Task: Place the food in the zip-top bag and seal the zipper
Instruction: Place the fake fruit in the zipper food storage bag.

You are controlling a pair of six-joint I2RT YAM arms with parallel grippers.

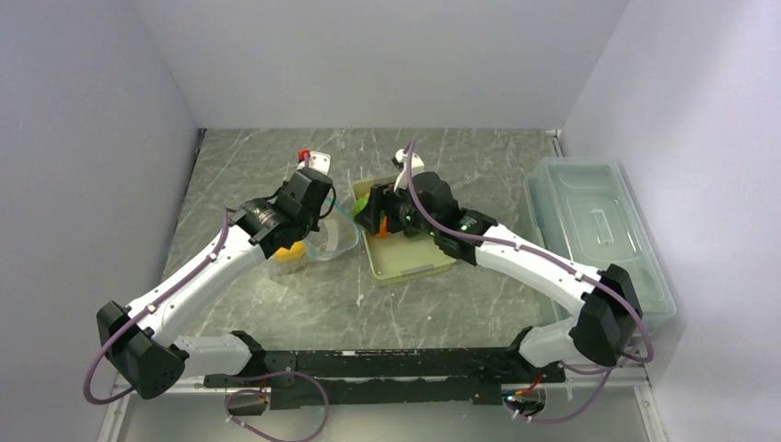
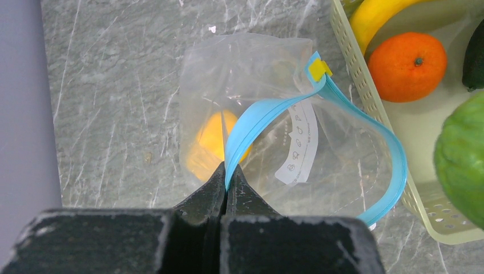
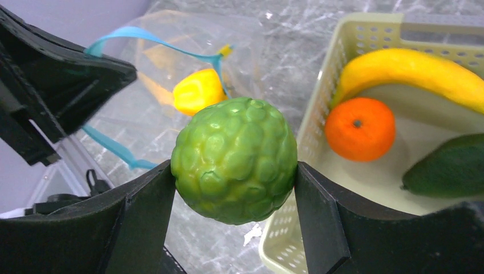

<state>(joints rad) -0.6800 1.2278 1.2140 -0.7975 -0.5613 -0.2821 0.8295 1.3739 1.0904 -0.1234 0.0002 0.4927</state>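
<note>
Grey veined stone forms the table (image 1: 276, 157), and the two arms are reached over it from the near edge. On the left, the left gripper (image 2: 227, 171) is seen clenched, its jaws pressed together on the near side of the zipper (image 2: 376, 125). By that pinch the blue strip is lifted and the mouth of the bag (image 2: 257, 63) is held agape in a wide loop. The bag itself is hung from the left gripper just left of the basket (image 2: 357, 74); whether the two touch cannot be told. A yellow slider (image 2: 319, 68) is seated at the far end of the zipper, and a white printed label (image 2: 299, 142) is seen on the clear film below it. One piece of food is already lodged inside the bag: a yellow-orange pepper (image 2: 214, 140), resting low against the plastic.

Further right, the pale perforated basket is set on the table. A banana (image 2: 376, 17), an orange (image 2: 407, 65) and a dark green piece (image 3: 451, 171) are kept inside it, the orange just beside the banana.

The right gripper (image 3: 234, 171) is held over the basket's left rim, near the bag's mouth. A bumpy green ball (image 3: 235, 142) is grasped between its widely parted fingers (image 3: 142, 217), clear of both basket and bag.

At the far right, a clear lidded box (image 1: 599, 230) is stood along the wall, well apart from the bag.
</note>
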